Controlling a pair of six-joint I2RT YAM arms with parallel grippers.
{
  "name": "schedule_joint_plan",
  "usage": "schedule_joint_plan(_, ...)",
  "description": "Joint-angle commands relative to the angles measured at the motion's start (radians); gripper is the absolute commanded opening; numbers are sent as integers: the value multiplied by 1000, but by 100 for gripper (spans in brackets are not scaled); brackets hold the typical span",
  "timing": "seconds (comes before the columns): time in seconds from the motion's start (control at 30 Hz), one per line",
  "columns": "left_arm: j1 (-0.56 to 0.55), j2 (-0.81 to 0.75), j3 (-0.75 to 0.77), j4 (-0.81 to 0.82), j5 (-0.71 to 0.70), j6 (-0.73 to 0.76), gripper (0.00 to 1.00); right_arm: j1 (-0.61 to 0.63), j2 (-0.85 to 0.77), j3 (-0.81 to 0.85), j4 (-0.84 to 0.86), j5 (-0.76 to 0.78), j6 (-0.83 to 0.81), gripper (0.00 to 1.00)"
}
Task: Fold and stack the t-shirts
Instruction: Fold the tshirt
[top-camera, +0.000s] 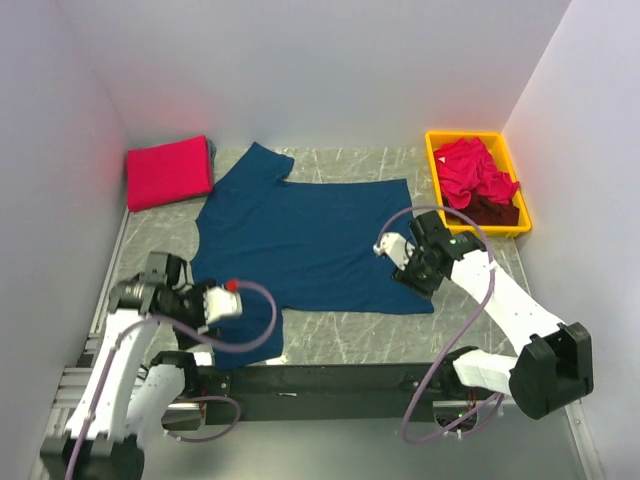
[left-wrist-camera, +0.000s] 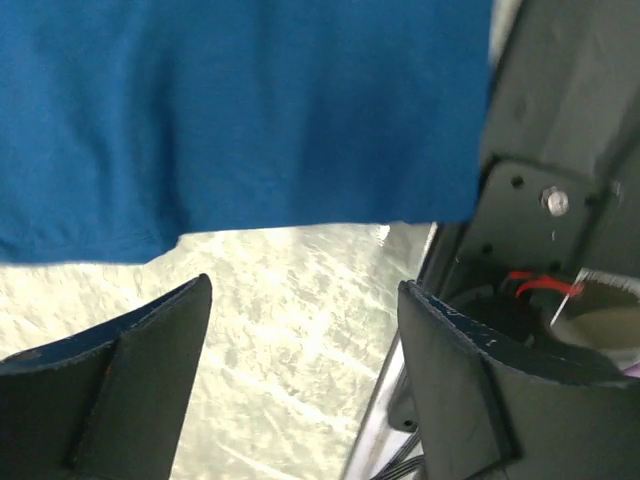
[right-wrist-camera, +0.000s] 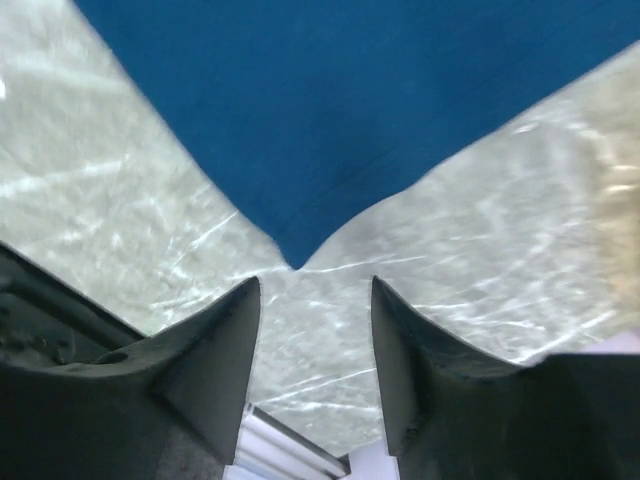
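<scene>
A navy blue t-shirt (top-camera: 300, 240) lies spread flat on the table, its hem to the right. My left gripper (top-camera: 205, 325) hovers by its near-left sleeve. In the left wrist view this gripper (left-wrist-camera: 305, 285) is open over bare table, with the shirt's edge (left-wrist-camera: 240, 120) just ahead of the fingertips. My right gripper (top-camera: 418, 285) is at the hem's near-right corner. In its wrist view the right gripper (right-wrist-camera: 315, 282) is open and empty, and the shirt's corner (right-wrist-camera: 330, 120) points at the gap. A folded red-pink t-shirt (top-camera: 168, 172) lies far left.
A yellow bin (top-camera: 436, 150) at the far right holds crumpled red-pink shirts (top-camera: 475, 170) and a dark maroon one (top-camera: 495, 212). White walls close in the table on three sides. A black rail (top-camera: 330, 378) runs along the near edge, also seen as the rail (left-wrist-camera: 560, 150) beside the left gripper.
</scene>
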Motion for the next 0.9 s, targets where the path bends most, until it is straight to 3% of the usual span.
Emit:
schedule_joint_plan(0.0,-74,-107,-62,-22,-68,163,80,-1,-9,-73,37,19,-42,51)
schedule_joint_plan(0.23,-339,17,-86,48,-134,30,68,-6,67,-110,84,36,-24,49)
schedule_joint_plan(0.43,-612,127,-89,177,-214,-226,68,-13,105,-58,58,36,-18,48)
schedule_joint_plan(0.73,-970,344,-64,185,-355,-556,66,-50,160,17,42,34,-19,48)
schedule_joint_plan(0.87,-1077,472,-44,182,-415,-662,64,-67,166,38,35,29,-28,48)
